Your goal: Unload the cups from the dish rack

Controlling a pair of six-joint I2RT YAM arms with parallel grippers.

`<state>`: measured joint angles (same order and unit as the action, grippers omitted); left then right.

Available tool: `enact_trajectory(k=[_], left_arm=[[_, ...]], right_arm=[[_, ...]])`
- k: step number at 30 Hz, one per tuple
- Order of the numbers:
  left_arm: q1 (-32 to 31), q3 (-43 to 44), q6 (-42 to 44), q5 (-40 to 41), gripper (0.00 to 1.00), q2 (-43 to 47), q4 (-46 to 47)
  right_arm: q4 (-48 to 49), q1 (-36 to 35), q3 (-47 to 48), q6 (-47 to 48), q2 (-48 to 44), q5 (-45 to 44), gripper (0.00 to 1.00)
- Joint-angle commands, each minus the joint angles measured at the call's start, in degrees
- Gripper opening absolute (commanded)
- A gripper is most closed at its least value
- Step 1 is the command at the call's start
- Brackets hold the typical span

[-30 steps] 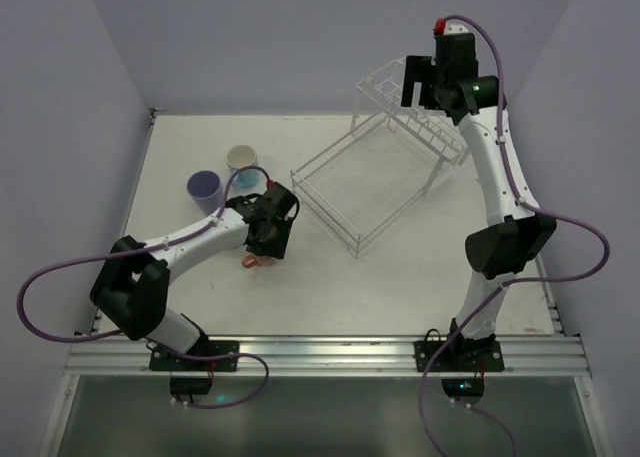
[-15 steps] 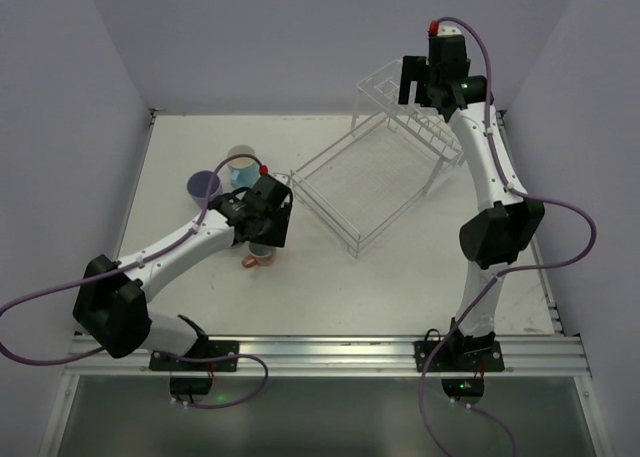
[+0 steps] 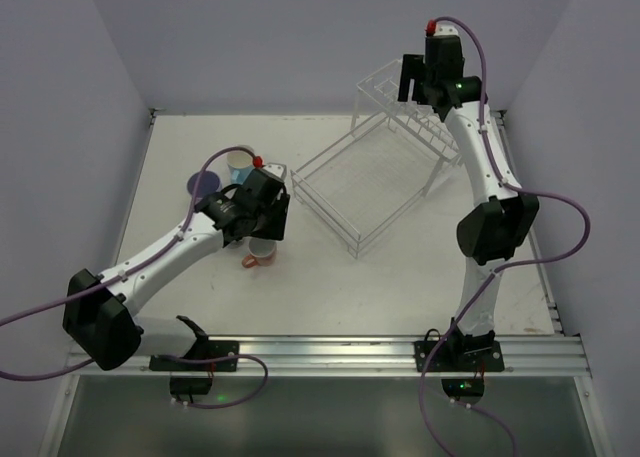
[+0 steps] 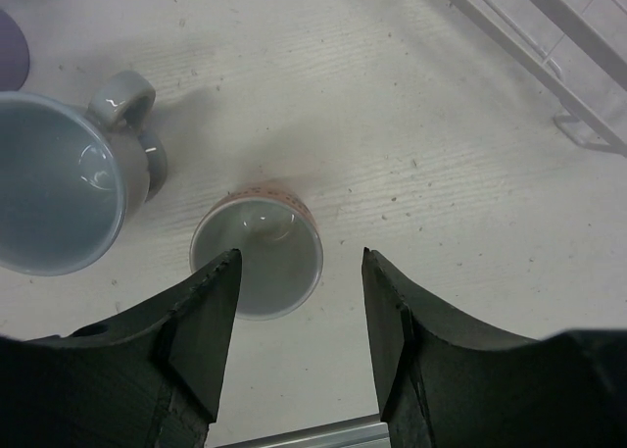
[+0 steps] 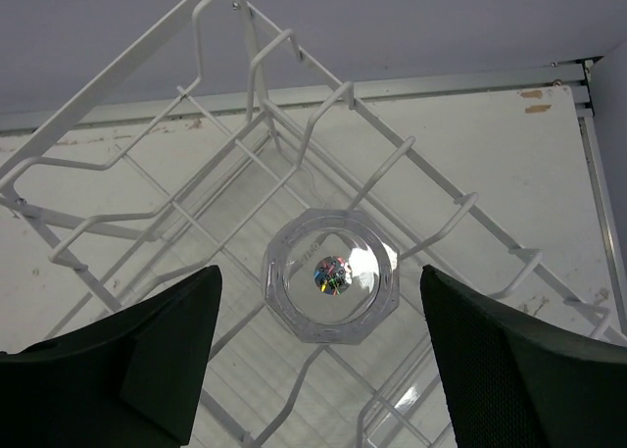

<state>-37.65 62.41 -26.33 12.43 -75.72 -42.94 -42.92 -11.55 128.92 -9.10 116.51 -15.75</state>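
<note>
left arm has swung its elbow out to the left and stretched since 1 s ago. its wrist now sits a bit farther up the table. right wrist shifted only slightly. cups and rack stayed put.

count: 5 cups, 1 dish rack, 2 grippers.

4 cups are upright, mouths up, on the table left of the rack:
- salmon-pink cup: below the left gripper, seen between its fingers. top view shows its handle poking near-left.
- grey-blue cup: just beside the salmon one, small gap between them. handle is at its upper right in the left wrist view, the only view that shows it.
- lavender cup and light blue cup with cream inside: farther back, partly hidden by the arm and cable.

left gripper: fingers spread, holding nothing.
right gripper: fingers spread wide, holding nothing, up at the raised tier. a clear octagonal cup sits centred between them in the right wrist view.

rack: long axis runs near-left to far-right, diagonal to the table edges. basket tray at the near-left end, raised tier at the far-right end.
</note>
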Motion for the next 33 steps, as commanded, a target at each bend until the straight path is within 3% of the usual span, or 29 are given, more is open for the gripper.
enact_trajectory(k=[1, 7, 10, 16, 20, 23, 33], left_arm=[[-0.3, 2.5, 0.7, 2.1, 0.57, 2.1, 0.4], [-0.3, 3.1, 0.5, 2.0, 0.57, 3.0, 0.3], [-0.3, 3.4, 0.7, 1.7, 0.57, 3.6, 0.2], [-0.3, 3.5, 0.9, 1.7, 0.58, 4.1, -0.3], [-0.3, 2.9, 0.9, 1.8, 0.58, 5.3, -0.3], [-0.3, 3.8, 0.9, 2.4, 0.58, 5.8, -0.7], [-0.3, 10.6, 0.6, 1.3, 0.57, 6.6, -3.8]], right_arm=[[2.6, 0.4, 2.7, -0.4, 0.9, -1.0, 0.83], [3.2, 0.3, 3.3, -0.7, 1.5, -1.4, 0.78], [3.2, 0.3, 3.6, -0.7, 1.9, -1.6, 0.69], [3.2, 0.4, 3.9, -0.4, 2.7, -2.2, 0.43], [3.2, 0.5, 3.5, -0.8, 2.5, -2.4, 0.13], [3.2, 0.7, 3.3, -1.4, 2.1, -2.5, 0.0], [3.2, 1.0, 2.2, -3.6, -1.2, -0.9, 0.0]])
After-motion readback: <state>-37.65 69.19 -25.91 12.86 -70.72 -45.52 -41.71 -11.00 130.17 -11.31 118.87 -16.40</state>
